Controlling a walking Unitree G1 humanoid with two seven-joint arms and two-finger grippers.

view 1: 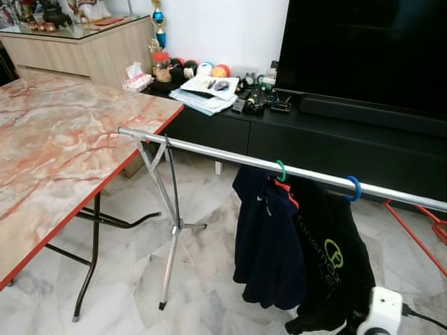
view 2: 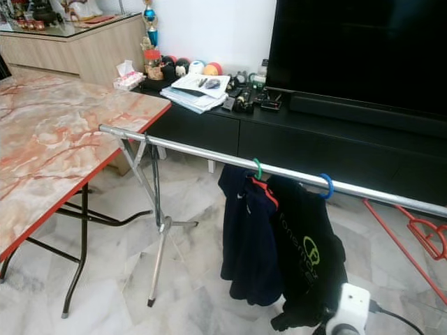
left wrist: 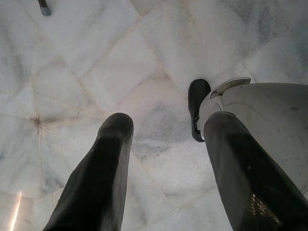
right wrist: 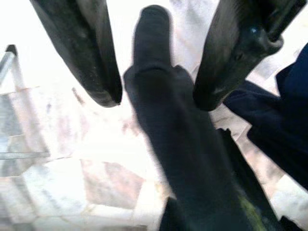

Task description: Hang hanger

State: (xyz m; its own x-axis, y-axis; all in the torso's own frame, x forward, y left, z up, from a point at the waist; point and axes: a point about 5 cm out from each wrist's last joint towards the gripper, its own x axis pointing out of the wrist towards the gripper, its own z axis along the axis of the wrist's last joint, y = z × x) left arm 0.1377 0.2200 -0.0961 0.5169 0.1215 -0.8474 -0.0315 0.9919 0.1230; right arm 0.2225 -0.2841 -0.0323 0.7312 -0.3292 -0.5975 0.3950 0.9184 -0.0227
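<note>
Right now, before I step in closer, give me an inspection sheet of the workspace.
Surface: white marble floor; marbled folding table on the robot's left.
Job's things: metal rail on a tripod stand; navy jacket on a green hook, black jacket on a blue hook.
Clutter: papers and remotes on the black TV cabinet.
End effectors: left end effector open, over the floor; right end effector open beside dark cloth.
Cables: black cable from a white device.
Surroundings: television; red hangers at the rail, right.

Layout around the rail (view 1: 209, 149)

Two garments (view 1: 269, 237) are hung from the rail; a table (view 1: 63, 139) is set left of it, a cabinet (view 1: 314, 132) behind it.
</note>
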